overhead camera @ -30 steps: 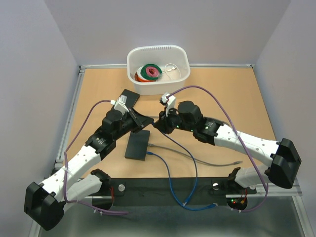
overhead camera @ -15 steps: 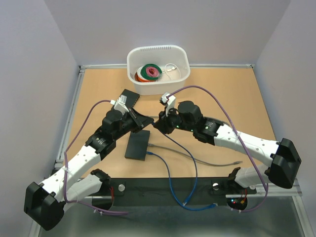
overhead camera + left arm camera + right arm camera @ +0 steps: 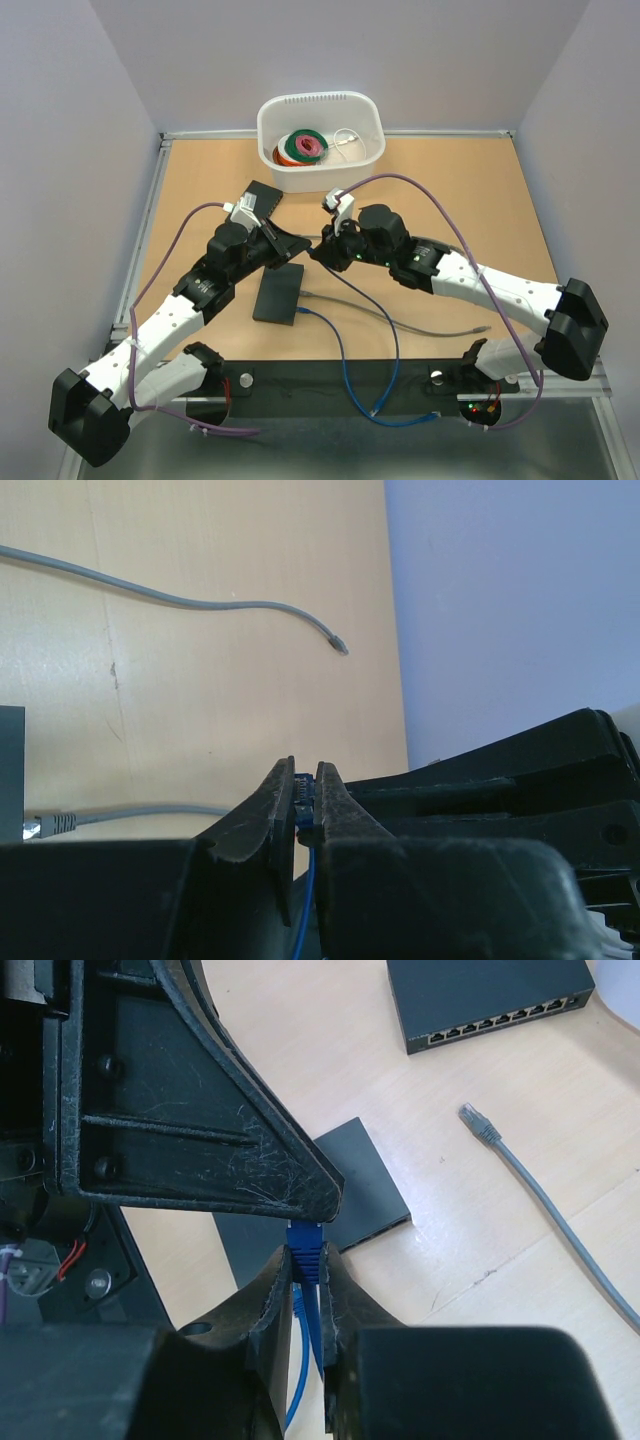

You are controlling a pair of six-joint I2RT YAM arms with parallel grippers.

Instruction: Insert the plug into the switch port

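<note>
The two grippers are meeting tip to tip. The right gripper point(image 3: 305, 1260) is pinching the blue plug point(image 3: 305, 1238), its fingers nearly together and the cable trailing down between them. The left gripper point(image 3: 305, 775) is narrowed to a slit too, with blue showing in the gap, so it is also gripping the plug. The switch point(image 3: 262, 201) is lying at 11 o'clock from the grippers, a black box point(image 3: 280, 293) at 7 o'clock, and a grey cable point(image 3: 400, 318) at 4 o'clock.
</note>
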